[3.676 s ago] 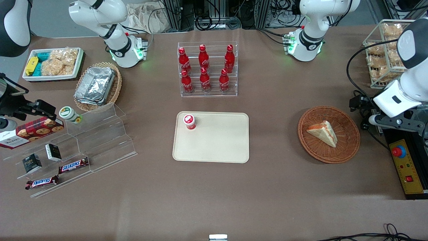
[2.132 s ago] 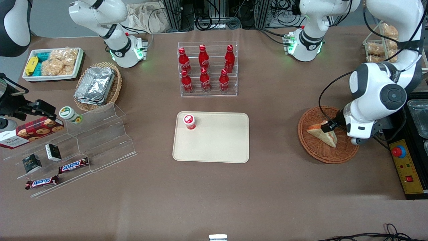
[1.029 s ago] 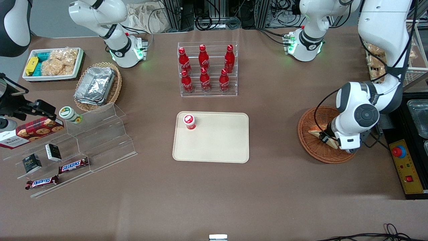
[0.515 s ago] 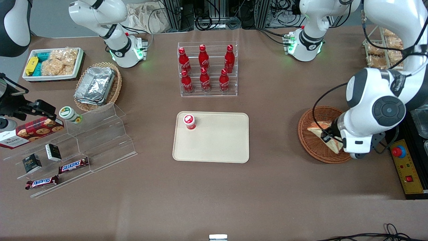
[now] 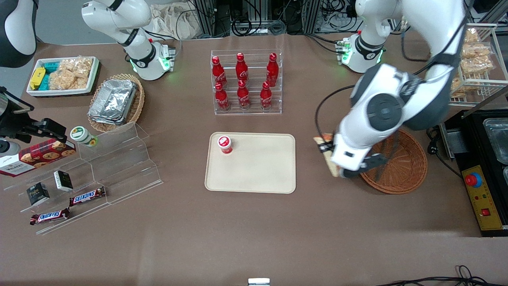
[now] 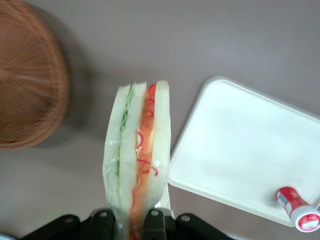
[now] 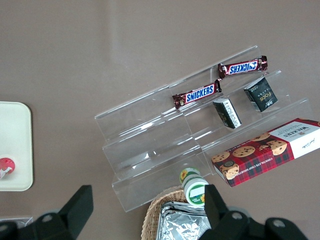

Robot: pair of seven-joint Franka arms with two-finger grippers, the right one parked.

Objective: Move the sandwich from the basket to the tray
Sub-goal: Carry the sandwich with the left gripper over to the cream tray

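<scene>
your gripper (image 6: 127, 226) is closed on the sandwich (image 6: 137, 155), between basket (image 5: 401, 167) and tray (image 5: 258, 169). carry it level, lower it away from the red cup (image 5: 224, 143).

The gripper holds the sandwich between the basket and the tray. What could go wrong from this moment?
1. The gripper pinches the wrapped sandwich only at one end, so the soft wedge may slip or sag out during the carry.
2. It hangs above bare table, between the basket and the tray; if released now, it would miss the tray.
3. A small red bottle stands on the tray, in the corner farther from the front camera; a careless placement could knock it over.
</scene>
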